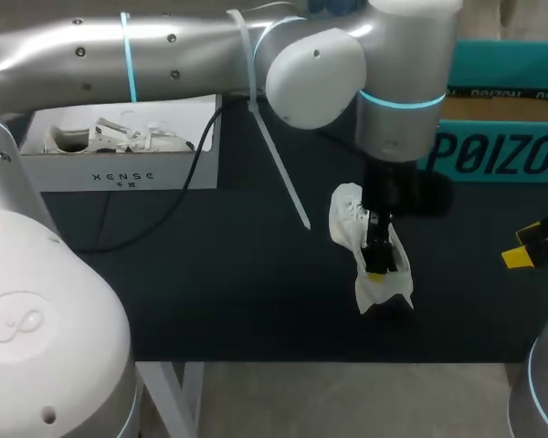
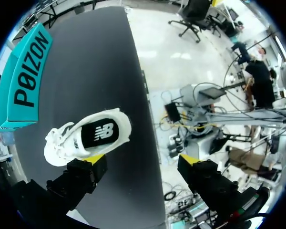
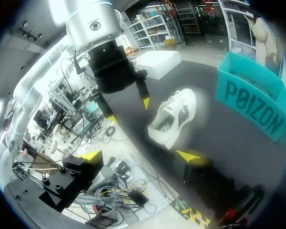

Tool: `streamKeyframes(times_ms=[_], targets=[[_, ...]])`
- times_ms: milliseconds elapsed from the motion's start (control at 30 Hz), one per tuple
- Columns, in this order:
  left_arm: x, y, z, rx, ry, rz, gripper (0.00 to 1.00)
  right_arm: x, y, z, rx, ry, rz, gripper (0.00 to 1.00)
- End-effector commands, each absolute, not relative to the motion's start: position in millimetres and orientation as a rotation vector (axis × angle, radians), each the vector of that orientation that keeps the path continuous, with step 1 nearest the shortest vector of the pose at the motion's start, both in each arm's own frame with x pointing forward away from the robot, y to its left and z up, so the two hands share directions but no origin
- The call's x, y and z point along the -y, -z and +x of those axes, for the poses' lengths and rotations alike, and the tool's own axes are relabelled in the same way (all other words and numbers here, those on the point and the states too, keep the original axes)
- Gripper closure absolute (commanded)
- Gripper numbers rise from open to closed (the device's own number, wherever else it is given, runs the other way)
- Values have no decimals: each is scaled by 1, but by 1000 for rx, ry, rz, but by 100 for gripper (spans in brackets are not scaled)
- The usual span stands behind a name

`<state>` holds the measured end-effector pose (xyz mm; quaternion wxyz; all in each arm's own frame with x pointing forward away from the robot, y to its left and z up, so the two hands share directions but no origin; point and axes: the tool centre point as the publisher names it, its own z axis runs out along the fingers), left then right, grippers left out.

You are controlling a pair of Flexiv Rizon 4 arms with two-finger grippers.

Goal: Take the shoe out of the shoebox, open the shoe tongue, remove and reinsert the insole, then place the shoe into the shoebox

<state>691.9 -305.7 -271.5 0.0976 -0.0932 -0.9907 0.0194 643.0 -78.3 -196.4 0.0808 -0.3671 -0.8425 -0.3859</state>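
Note:
A white shoe point(image 1: 358, 239) lies on the dark table with its opening up, and a black insole point(image 2: 97, 133) shows inside it. My left gripper point(image 1: 376, 257) hangs straight over the shoe's heel end, its fingers wide open and holding nothing. In the left wrist view the shoe point(image 2: 86, 136) lies just ahead of one finger point(image 2: 96, 161), outside the gap of the left gripper point(image 2: 143, 161). My right gripper point(image 1: 528, 248) stands open at the table's right side. From its wrist view, the right gripper point(image 3: 139, 155) faces the shoe point(image 3: 174, 117) and the left gripper point(image 3: 128, 109). The teal shoebox point(image 1: 502, 128) stands at the back right.
A white box point(image 1: 119, 169) with pale items in it sits at the back left. A black cable point(image 1: 164, 214) trails past it across the dark mat. The table's front edge point(image 1: 301, 360) runs close below the shoe.

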Motion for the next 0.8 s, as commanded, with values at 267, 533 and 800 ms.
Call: streamKeyframes(times_ms=[267, 533, 800], targets=[[318, 301, 688, 2927, -25, -167, 0, 79, 195, 630, 2545, 1159, -1135, 0], [334, 315, 686, 2951, -23, -136, 0, 79, 195, 630, 2545, 1159, -1135, 0], [342, 337, 687, 2960, 7, -98, 0, 79, 195, 630, 2545, 1159, -1135, 0]])
